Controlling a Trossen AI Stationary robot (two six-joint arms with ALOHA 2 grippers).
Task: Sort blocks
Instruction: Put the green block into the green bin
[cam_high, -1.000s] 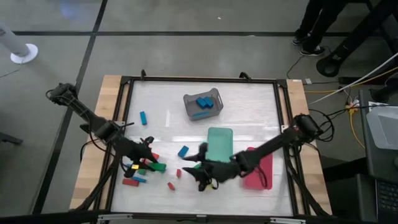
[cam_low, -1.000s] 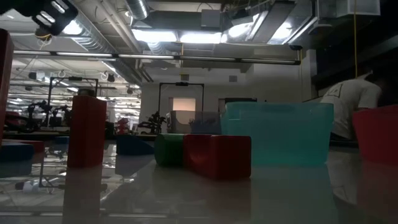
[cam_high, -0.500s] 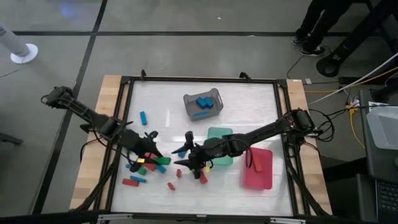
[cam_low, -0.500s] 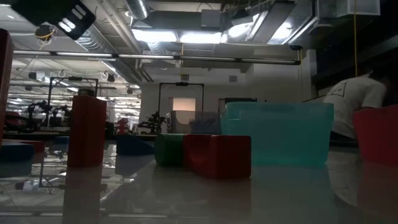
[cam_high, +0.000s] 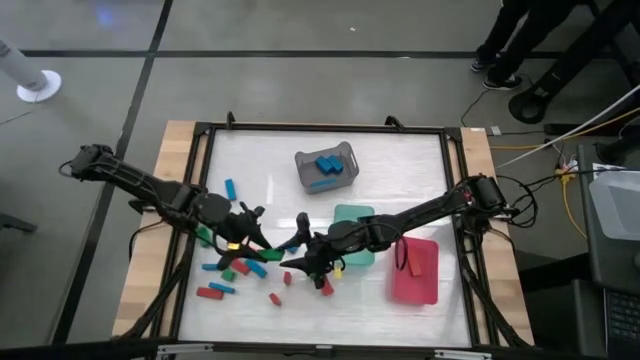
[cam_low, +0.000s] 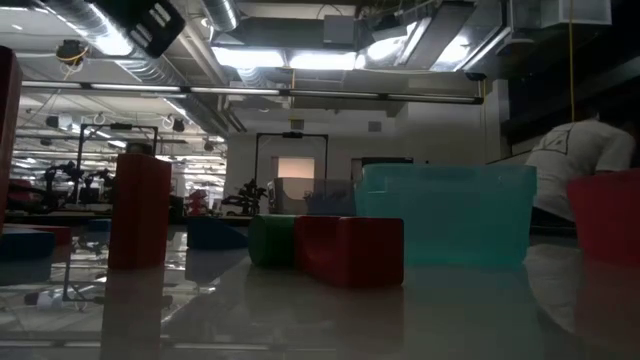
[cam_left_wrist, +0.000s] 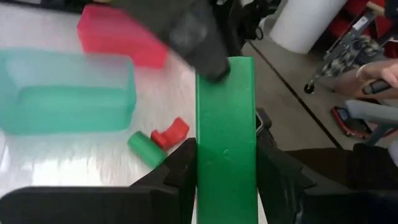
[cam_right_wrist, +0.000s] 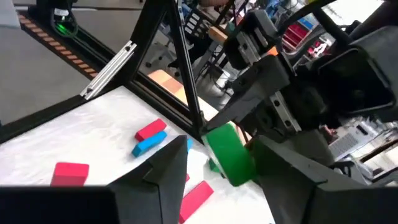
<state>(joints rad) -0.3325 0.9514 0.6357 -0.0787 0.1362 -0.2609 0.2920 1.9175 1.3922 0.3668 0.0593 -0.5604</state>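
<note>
Desk (cam_high: 400, 160) at frame centre; green tray (cam_high: 354, 232) just right of middle. Left gripper (cam_left_wrist: 227, 163) pinching a green bar (cam_left_wrist: 226, 143), lifted lower-left, likely bound for that tray. Right gripper (cam_right_wrist: 219, 163) spread, facing it. Loose blocks (cam_high: 232, 270) scattered lower left.

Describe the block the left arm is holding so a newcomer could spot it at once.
Start at the pale green tray in the table's middle, then look just to its left, where the two arms meet. The left gripper is shut on a long green bar between its dark fingers; unlike the blocks on the table, it is lifted.
</note>
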